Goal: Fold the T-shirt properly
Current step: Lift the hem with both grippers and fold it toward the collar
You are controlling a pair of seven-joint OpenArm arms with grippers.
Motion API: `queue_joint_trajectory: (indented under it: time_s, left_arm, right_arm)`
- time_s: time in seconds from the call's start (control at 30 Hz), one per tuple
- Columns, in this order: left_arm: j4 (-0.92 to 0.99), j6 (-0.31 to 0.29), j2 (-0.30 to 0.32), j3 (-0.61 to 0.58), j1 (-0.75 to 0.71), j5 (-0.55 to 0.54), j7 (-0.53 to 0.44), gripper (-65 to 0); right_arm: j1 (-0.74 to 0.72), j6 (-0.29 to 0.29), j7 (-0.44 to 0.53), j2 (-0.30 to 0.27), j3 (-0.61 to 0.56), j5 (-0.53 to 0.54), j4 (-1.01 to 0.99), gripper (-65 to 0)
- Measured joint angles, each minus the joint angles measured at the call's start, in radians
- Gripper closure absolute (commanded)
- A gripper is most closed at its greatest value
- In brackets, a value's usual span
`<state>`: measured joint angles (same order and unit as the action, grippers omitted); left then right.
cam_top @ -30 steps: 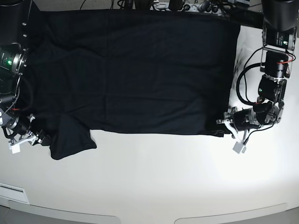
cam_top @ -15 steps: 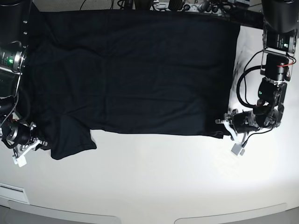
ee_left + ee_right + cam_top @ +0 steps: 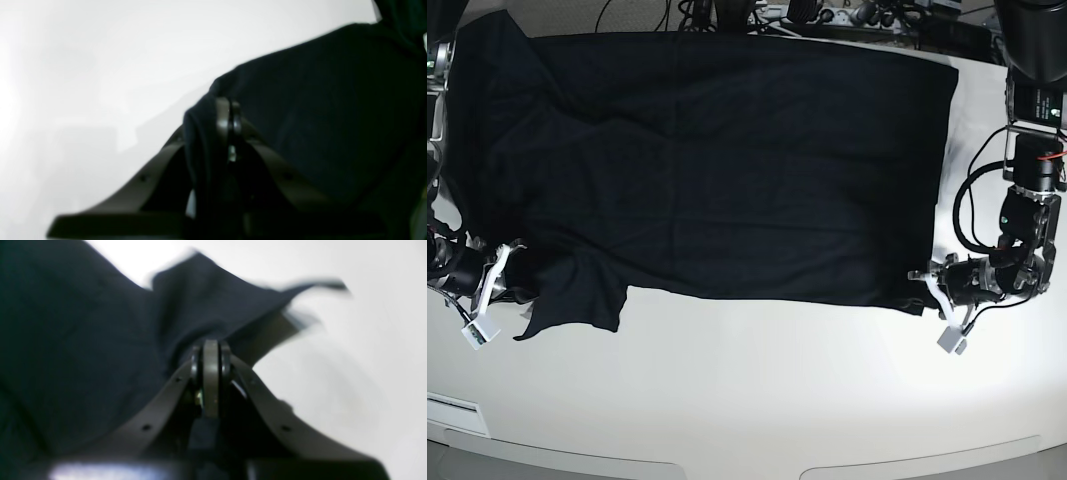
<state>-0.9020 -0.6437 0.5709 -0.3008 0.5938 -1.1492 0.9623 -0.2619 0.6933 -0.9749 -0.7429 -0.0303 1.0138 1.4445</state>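
The black T-shirt (image 3: 717, 170) lies spread flat over the back of the white table (image 3: 747, 400), with one sleeve (image 3: 577, 300) hanging toward the front left. My left gripper (image 3: 930, 290) is shut on the shirt's front right corner. The left wrist view shows its jaws (image 3: 228, 111) closed, with the cloth (image 3: 333, 100) bunched over them. My right gripper (image 3: 509, 285) is shut on the cloth at the sleeve by the front left corner. In the right wrist view the jaws (image 3: 210, 351) pinch a raised, blurred fold of the shirt (image 3: 66, 340).
Cables and gear (image 3: 827, 15) line the table's back edge. The left arm's links and wires (image 3: 1027, 200) stand at the right edge. The other arm (image 3: 442, 150) stands at the left edge. White tabletop runs along the front.
My left gripper has moved toward the table's front and outward with the cloth, while my right gripper has mainly risen and turned. The shirt's front edge has shifted forward, its right edge has moved right, and the cloth is stretched wider.
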Motion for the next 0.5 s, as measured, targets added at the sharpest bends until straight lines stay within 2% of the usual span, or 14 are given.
queue_joint_trajectory:
  time_s: [0.1, 0.23, 0.37, 0.5]
  left_arm:
    - [0.001, -0.045, 0.000, 0.000, -0.010, -0.091, 0.096, 0.0]
    - [-0.024, -0.046, 0.017, -0.001, -0.008, -0.185, 0.179, 0.0]
    - [-0.083, -0.046, 0.081, -0.001, -0.009, -0.241, 0.199, 0.0]
    - [-0.157, -0.046, 0.145, -0.001, -0.005, -0.245, 0.199, 0.0]
  right_arm:
    - [0.059, 0.002, -0.040, -0.048, -0.002, 0.055, 0.090, 0.0]
    - [0.116, -0.005, -0.095, -0.109, 0.000, 0.099, 0.185, 0.0]
    - [0.176, -0.003, -0.099, -0.143, 0.007, 0.125, 0.241, 0.0]
    - [0.214, -0.004, -0.113, -0.182, 0.060, 0.125, 0.264, 0.0]
